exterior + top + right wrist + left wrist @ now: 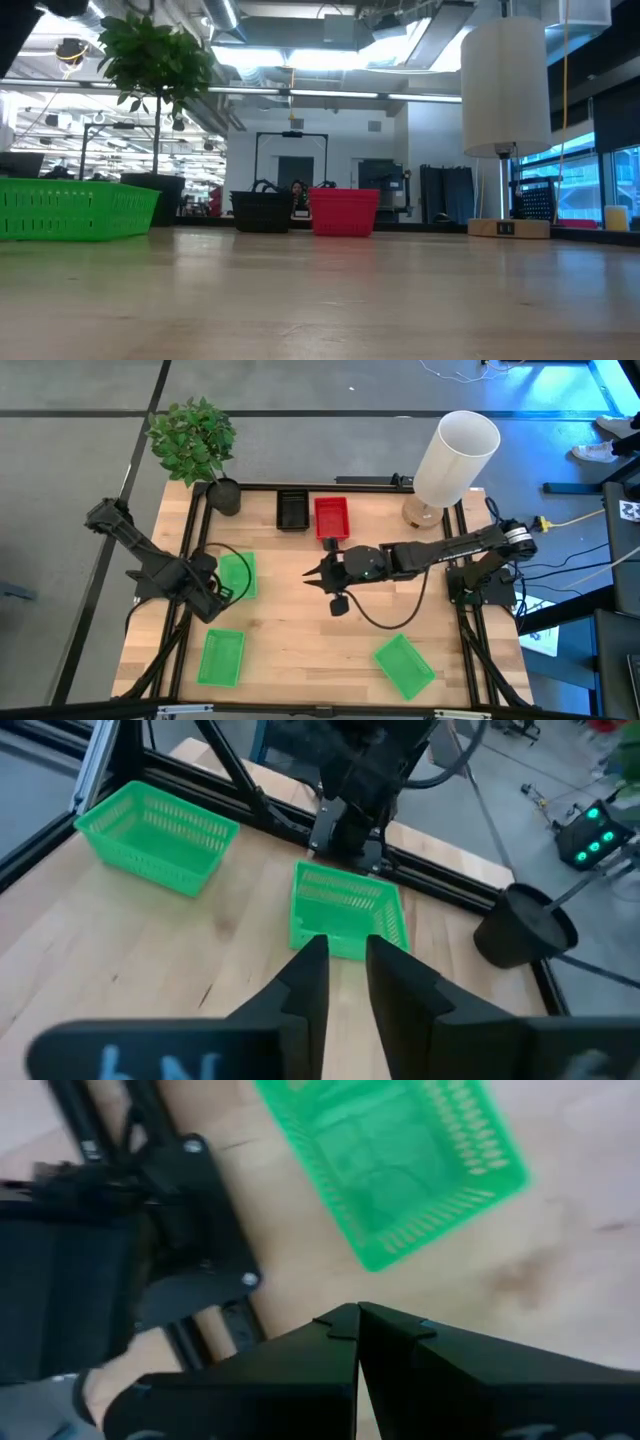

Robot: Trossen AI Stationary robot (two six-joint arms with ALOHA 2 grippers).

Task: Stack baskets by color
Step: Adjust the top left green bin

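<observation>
Three green baskets lie flat on the table: one at the left (pixel 238 573) (pixel 348 910) (pixel 400 1160), one near the front left (pixel 221 657) (pixel 160 835), one near the front right (pixel 404 665). A black basket (pixel 292 510) and a red basket (pixel 332 517) stand side by side at the far edge. My left gripper (pixel 214 600) (pixel 358 1330) is shut and empty, pointing down beside the left green basket. My right gripper (pixel 312 576) (pixel 345 955) hovers over the table's middle, pointing toward that basket, with a narrow gap between its fingers and nothing in it.
A black plant pot (pixel 224 495) stands at the far left corner, and a tall white lampshade on a wooden base (pixel 455 460) at the far right. Black frame rails (pixel 190 560) run along the table's edges. Bare wood lies between the green baskets at the front middle.
</observation>
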